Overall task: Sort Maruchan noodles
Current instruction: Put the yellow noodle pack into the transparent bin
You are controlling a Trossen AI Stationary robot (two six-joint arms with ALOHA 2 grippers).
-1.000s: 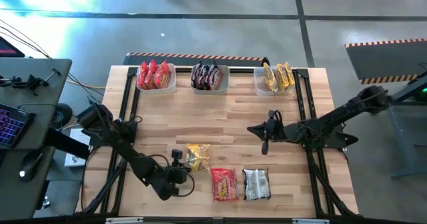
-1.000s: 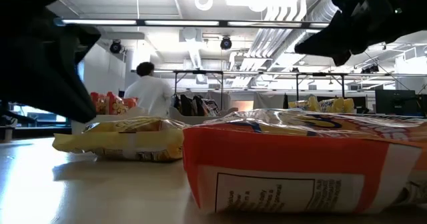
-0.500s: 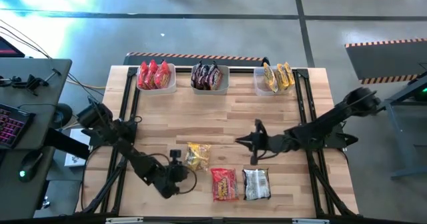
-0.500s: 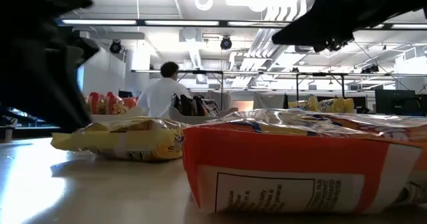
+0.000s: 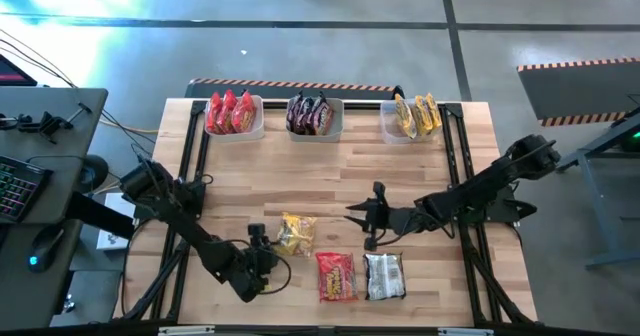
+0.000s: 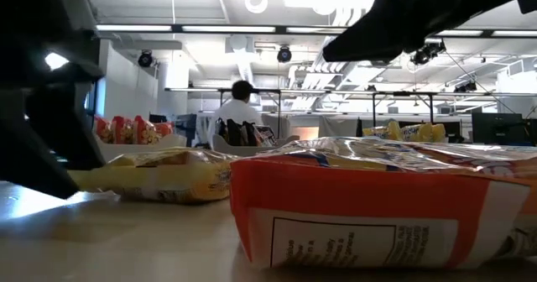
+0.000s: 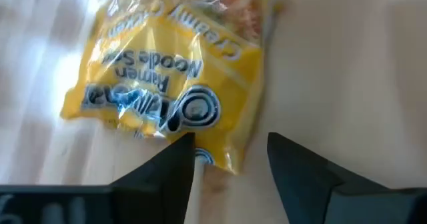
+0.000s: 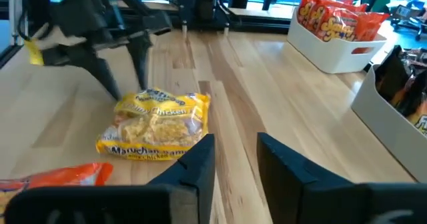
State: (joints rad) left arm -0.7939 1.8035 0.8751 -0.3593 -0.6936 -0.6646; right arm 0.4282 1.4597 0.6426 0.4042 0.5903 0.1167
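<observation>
Three loose Maruchan noodle packets lie flat on the wooden table near its near edge: a yellow one [image 5: 297,233], a red-orange one [image 5: 336,276] and a silver one [image 5: 384,276]. My left gripper [image 7: 230,147] is low over the table at the yellow packet's [image 7: 167,71] near-left end. It is open, with a corner of the packet between its fingers. My right gripper [image 8: 235,147] hovers open above the table, right of the yellow packet [image 8: 157,127] and beyond the red and silver ones, pointing toward the left side. My left gripper comes slanting down at the yellow packet's end seam [image 7: 215,159], one finger on either side of that corner. Whether a fingertip [image 7: 187,144] touches the wrapper I cannot tell. The packet lies flat on the table.
Three pale bins stand along the far edge: one with red packets [image 5: 234,114], one with dark packets [image 5: 314,116] and one with yellow packets [image 5: 414,116]. Bare wood lies between the bins and the loose packets. A person stands in the room behind the table [image 6: 239,114].
My right gripper has travelled toward the table's left edge and a little toward its near edge, and is now close beside the loose packets. My left gripper has rolled at the wrist beside the yellow packet. The three packets have stayed in place.
</observation>
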